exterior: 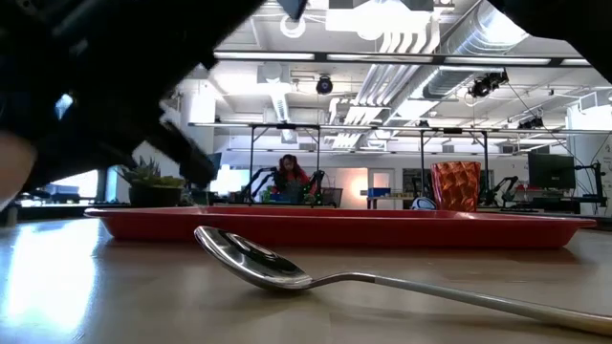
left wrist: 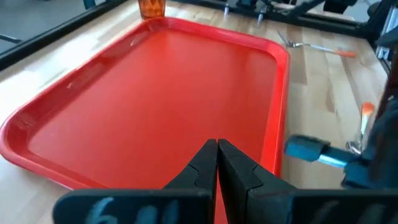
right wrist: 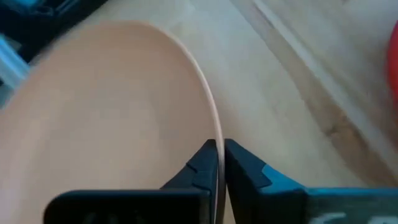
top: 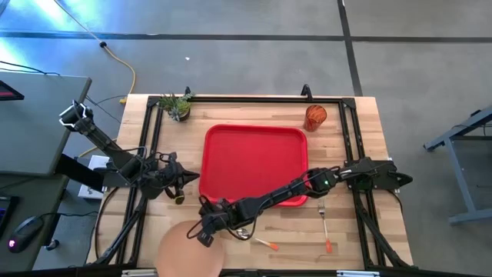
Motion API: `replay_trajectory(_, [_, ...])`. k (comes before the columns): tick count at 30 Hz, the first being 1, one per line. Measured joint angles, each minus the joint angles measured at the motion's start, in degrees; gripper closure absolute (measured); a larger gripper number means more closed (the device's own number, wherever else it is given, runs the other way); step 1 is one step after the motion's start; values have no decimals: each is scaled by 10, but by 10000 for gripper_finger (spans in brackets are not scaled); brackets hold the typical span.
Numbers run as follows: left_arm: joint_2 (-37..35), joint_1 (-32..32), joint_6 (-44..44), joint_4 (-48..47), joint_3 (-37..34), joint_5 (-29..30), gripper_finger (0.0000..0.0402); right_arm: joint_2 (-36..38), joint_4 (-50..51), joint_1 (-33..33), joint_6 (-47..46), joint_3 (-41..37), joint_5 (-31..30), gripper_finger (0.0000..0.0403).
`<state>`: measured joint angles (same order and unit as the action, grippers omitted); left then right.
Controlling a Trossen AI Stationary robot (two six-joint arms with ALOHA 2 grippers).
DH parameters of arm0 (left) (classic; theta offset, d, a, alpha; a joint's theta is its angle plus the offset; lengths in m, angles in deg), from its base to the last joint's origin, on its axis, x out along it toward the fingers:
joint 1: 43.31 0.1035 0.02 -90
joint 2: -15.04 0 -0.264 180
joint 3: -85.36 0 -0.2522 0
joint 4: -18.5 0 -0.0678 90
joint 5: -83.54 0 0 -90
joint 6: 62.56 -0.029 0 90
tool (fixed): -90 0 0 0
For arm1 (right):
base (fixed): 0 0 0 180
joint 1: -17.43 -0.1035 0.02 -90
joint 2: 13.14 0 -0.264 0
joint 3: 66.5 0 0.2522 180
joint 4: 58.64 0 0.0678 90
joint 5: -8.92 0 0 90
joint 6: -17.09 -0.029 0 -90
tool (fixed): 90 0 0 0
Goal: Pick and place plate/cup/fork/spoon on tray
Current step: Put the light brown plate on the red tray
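Observation:
The peach-pink plate [top: 184, 250] lies at the table's near edge, left of centre, and fills the right wrist view [right wrist: 106, 112]. My right gripper [top: 205, 235] reaches across from the right and is shut on its rim. The red tray [top: 255, 163] lies mid-table. The orange-red cup [top: 315, 117] stands upright on the wood past the tray's far right corner. The spoon [top: 257, 240] lies flat near the tray's near edge and shows close up in the low view [exterior: 251, 260]. The fork [top: 324, 223] lies flat to its right. My left gripper [top: 181, 185] is shut and empty beside the tray's left edge. My right gripper pinches the plate's rim [right wrist: 217, 146] between its two fingers, on the plate's far right side. The rim's edge runs into the narrow gap between the fingertips [right wrist: 239, 163]. The fingers slant in from the table's far right. Whether the plate is lifted off the table, I cannot tell.
A small green potted plant [top: 178, 106] stands at the far left of the table. Black frame rails [top: 150, 154] run along the table's left, right and far sides. The right arm [top: 292, 188] crosses the tray's near right corner. A person [exterior: 289, 177] sits far behind the table.

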<state>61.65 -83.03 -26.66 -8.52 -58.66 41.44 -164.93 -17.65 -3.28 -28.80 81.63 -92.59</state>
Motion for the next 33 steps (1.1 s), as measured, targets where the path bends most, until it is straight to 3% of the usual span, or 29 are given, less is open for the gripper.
replay_trajectory(5, [-1,-16,-1,12,0,29,399,41,37,0,34,-7,-20,396])
replay_trajectory(13, [-14,-48,-1,12,1,54,399,113,229,13,39,-7,-173,400])
replay_trajectory(25, [-17,-99,-1,11,1,70,399,209,502,70,-32,-7,-275,402])
replay_trajectory(29, [-17,-108,-1,10,1,70,399,244,633,94,-96,-7,-326,402])
replay_trajectory(33, [-16,-116,0,8,1,71,399,326,588,124,-85,-86,-332,403])
